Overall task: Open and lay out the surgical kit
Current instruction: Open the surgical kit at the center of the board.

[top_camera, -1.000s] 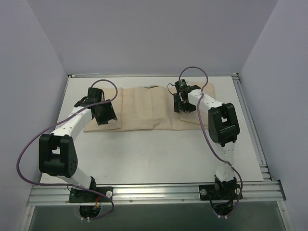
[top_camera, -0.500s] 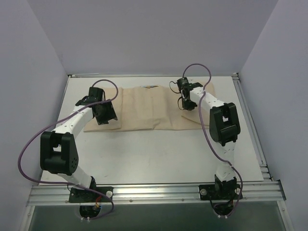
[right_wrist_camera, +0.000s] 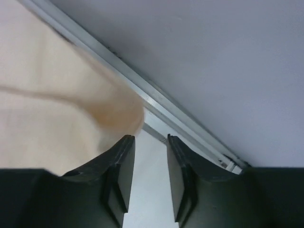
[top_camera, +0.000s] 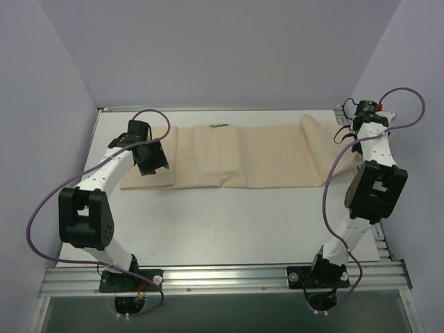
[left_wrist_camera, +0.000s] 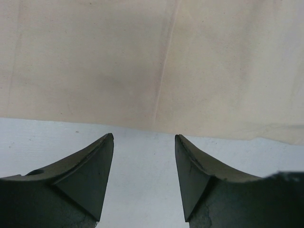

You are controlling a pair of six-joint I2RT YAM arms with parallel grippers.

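Left gripper (top_camera: 152, 165) hangs with jaws wide and empty over the 9 o'clock end of the cloth (top_camera: 236, 156). Right gripper (top_camera: 349, 130) is far out at 2 o'clock, at the other end of the cloth. Its jaws stand narrow, and I see only bare table (top_camera: 229, 222) in the gap between them.

I judge the task as partly done. The cloth lies as a long flat band from 9 to 3 o'clock across the far half of the table, so the side flaps look opened. Its 3 o'clock end rises in a fold toward my right gripper and is not laid flat yet. No tray and no instruments show anywhere, so uncovering them and setting them out is left. A small dark strip (top_camera: 218, 125) peeks out at the 12 o'clock edge of the cloth; it is too small to name.

The top view gives the whole layout. Only my left wrist view shows that my left gripper (left_wrist_camera: 144, 140) sits just over the near edge of the cloth (left_wrist_camera: 142, 61). Only my right wrist view shows the cloth (right_wrist_camera: 71, 109) beside my right gripper (right_wrist_camera: 148, 140), near the rail (right_wrist_camera: 156, 102) below the wall (right_wrist_camera: 213, 57). The cloth is blurred there, so perhaps it touches one finger.
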